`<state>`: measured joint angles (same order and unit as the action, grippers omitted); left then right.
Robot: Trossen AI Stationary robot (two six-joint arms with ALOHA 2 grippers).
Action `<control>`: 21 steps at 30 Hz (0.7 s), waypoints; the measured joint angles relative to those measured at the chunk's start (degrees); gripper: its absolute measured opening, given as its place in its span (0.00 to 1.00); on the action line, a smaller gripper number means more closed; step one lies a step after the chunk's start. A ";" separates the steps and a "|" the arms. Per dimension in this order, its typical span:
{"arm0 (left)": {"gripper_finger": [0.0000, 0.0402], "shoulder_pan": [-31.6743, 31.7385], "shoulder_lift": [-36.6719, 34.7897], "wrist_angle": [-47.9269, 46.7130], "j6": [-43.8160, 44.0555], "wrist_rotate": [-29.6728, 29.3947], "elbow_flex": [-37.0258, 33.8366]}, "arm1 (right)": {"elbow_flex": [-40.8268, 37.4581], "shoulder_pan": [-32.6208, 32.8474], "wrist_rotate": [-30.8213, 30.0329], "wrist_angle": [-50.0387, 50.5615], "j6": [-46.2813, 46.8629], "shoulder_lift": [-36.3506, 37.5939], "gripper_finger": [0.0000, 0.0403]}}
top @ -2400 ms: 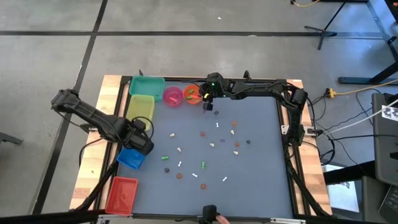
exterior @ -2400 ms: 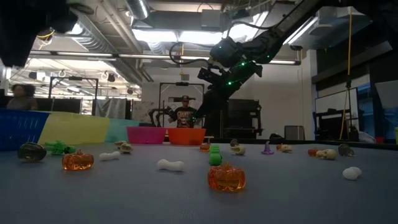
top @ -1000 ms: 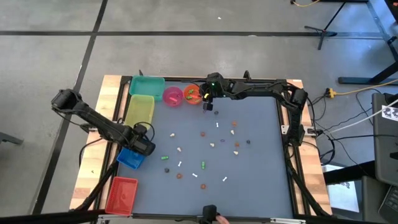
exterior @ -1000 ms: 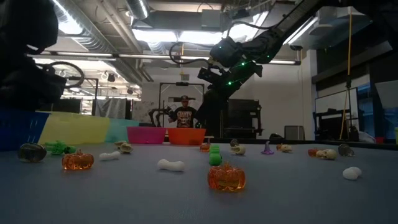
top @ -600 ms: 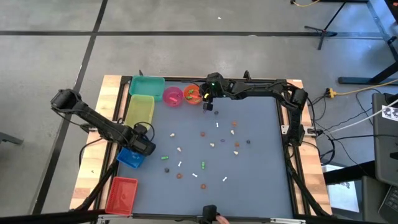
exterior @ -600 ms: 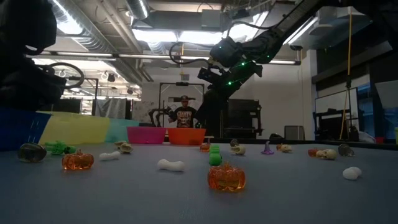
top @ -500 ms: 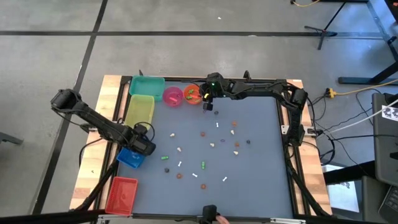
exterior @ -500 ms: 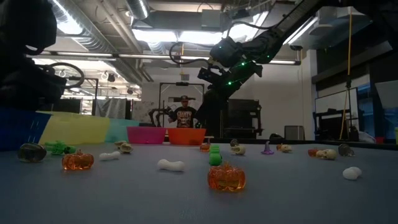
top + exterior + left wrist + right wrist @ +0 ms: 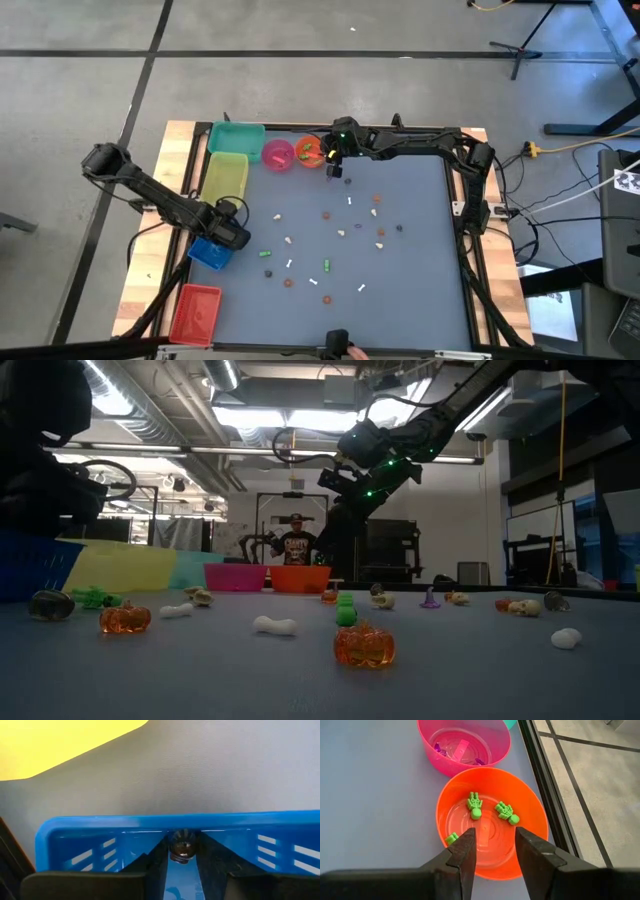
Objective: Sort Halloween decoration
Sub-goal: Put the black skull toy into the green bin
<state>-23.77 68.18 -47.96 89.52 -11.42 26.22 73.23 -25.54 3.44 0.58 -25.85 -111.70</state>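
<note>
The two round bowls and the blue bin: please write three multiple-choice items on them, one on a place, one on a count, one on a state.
1. Over what does the right hand hover?
A. the orange bowl
B. the red bin
C. the yellow bin

2. How many green trinkets show in the orange bowl?
A. none
B. three
C. seven

3. What is the state of the left hand over the blue bin?
A. wide open and empty
B. shut on a dark round trinket
C. shut on a green trinket

Right letters: 1 A, the right wrist view looks down into that bowl; 2 B, two skeletons and one piece by the finger; 3 B, the trinket sits between the fingers.
</note>
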 joint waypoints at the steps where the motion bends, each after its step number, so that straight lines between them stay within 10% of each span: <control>1: 0.17 0.00 0.00 -0.01 0.00 0.02 0.00 | 0.00 0.00 0.00 -0.02 -0.02 0.00 0.34; 21: 0.14 0.02 0.17 -1.12 -1.20 1.92 4.52 | 0.00 0.02 0.00 -0.02 0.00 0.00 0.34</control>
<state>-23.75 68.36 -49.07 88.32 -9.50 30.73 73.23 -25.52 3.44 0.56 -25.85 -111.70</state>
